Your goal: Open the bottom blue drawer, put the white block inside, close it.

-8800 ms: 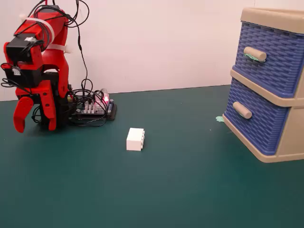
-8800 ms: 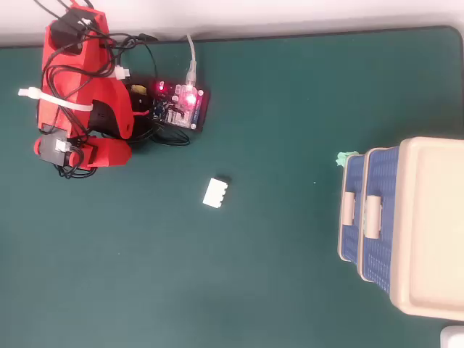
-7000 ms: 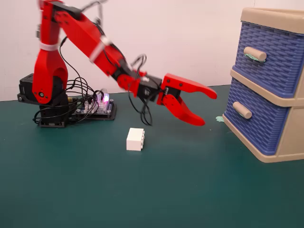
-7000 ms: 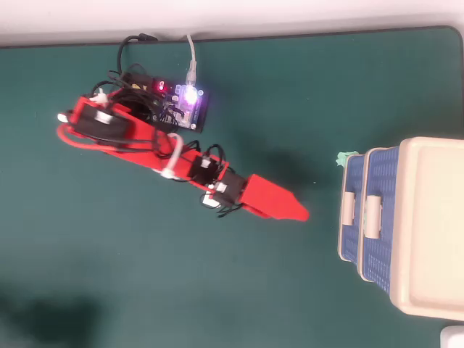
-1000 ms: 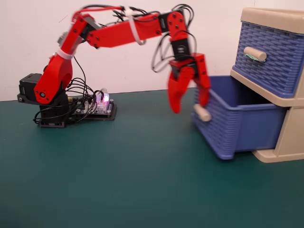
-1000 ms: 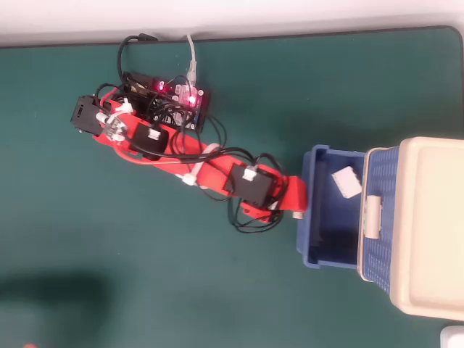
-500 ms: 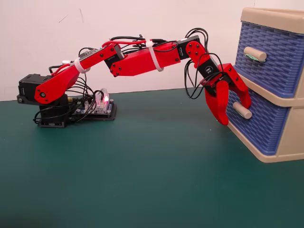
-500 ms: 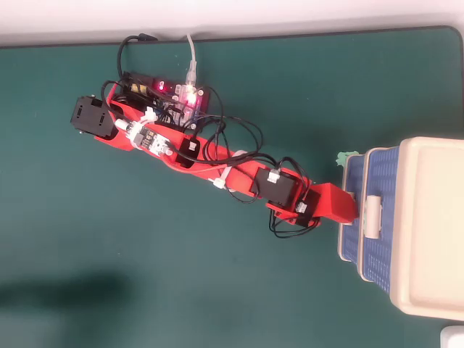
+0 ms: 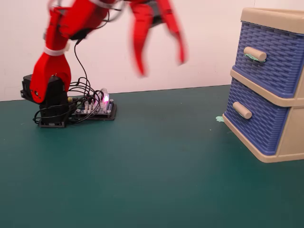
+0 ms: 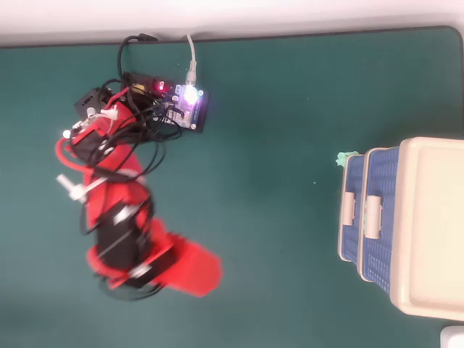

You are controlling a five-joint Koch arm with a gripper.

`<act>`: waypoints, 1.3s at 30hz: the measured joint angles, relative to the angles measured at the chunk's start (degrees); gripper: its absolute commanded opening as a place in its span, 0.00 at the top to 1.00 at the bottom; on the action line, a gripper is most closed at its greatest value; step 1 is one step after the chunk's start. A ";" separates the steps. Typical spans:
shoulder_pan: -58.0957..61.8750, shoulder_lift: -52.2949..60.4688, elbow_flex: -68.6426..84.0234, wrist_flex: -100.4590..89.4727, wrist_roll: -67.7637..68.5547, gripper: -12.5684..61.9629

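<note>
One red arm, base at the left of the fixed view, raised high and blurred. Beside the base, a circuit board [image 9: 95, 108] with a lit pink lamp and a tangle of black cables, resting on the green counter [image 9: 142, 180].

End effector [image 9: 160, 66]: hanging in the air above the counter, two long red fingers pointing down and spread well apart, released, nothing between them. In the overhead view the end effector [image 10: 206, 274] sits low in the picture, below the board and well apart from the cabinet.

Centre of the counter: bare green surface in both views.

Right: one beige-framed cabinet [image 9: 285, 147] with two blue basket-weave drawers. Upper drawer [image 9: 270, 57], handle with a green mark, shut. The bottom blue drawer [image 9: 254, 124], plain beige handle [image 9: 242, 110], pushed in flush with the frame. A small green scrap [image 9: 219, 118] lies on the counter just beside the cabinet's left foot.

The white block: not visible in either view.
</note>
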 measured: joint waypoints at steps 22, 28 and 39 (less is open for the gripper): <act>40.87 59.33 117.07 -22.50 -53.79 0.37; 42.63 59.33 122.52 -22.94 -55.20 0.37; 50.89 59.33 124.28 -23.03 -55.81 0.37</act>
